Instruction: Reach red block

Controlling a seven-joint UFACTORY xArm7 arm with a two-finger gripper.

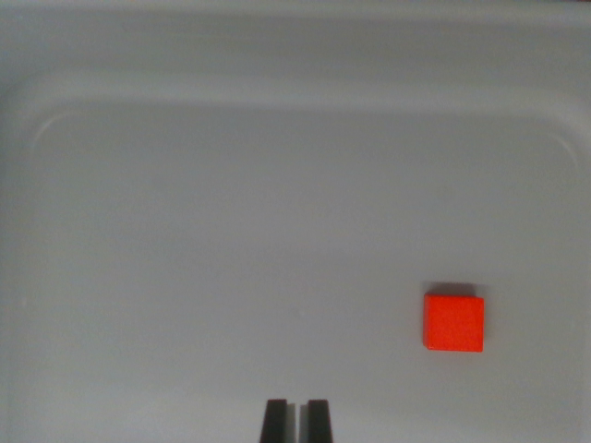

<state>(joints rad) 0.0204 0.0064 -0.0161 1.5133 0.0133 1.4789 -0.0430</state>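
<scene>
A small red block point(453, 322) lies flat on the floor of a pale grey tray point(277, 212), in the lower right of the wrist view. My gripper point(296, 417) shows as two dark fingertips at the bottom middle, almost touching, with nothing between them. The block sits well to the wrist view's right of the fingertips and a little above them, apart from the gripper.
The tray's raised rim point(295, 88) curves along the top of the view and down both sides, with rounded corners at upper left and upper right. Bare tray floor spreads between the gripper and the block.
</scene>
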